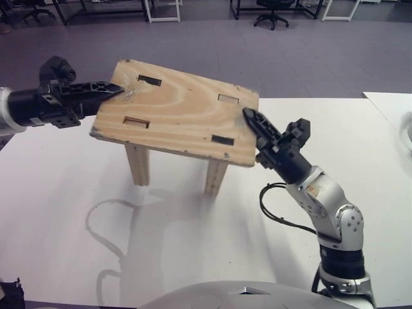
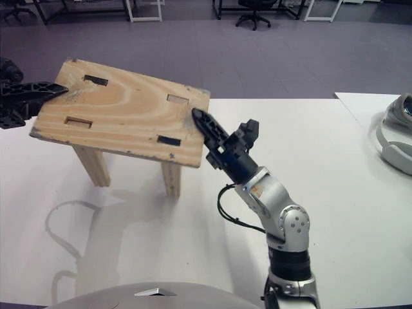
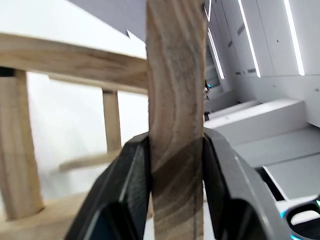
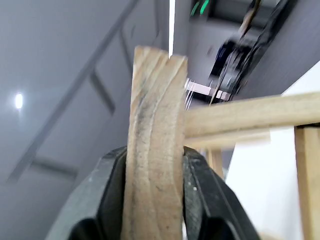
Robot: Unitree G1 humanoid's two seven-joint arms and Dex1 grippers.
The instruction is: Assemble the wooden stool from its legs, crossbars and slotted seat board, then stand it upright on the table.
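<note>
The wooden stool stands assembled, its slotted seat board [image 1: 174, 112] tilted, the left side higher. Two legs [image 1: 137, 164] [image 1: 215, 177] reach down to the white table [image 1: 64, 193]; I cannot tell whether their feet touch it. My left gripper [image 1: 119, 90] is shut on the seat board's far left edge. My right gripper [image 1: 253, 123] is shut on its right edge. The left wrist view has the board edge [image 3: 175, 125] clamped between black fingers [image 3: 127, 190], with legs and crossbars [image 3: 70, 60] behind. In the right wrist view the board edge [image 4: 155, 150] is pinched the same way.
A white and grey device [image 2: 396, 132] lies on a second table at the far right. A black cable [image 1: 277, 209] loops beside my right arm. Bare table lies in front of the stool. Office chairs and desks stand on the floor behind.
</note>
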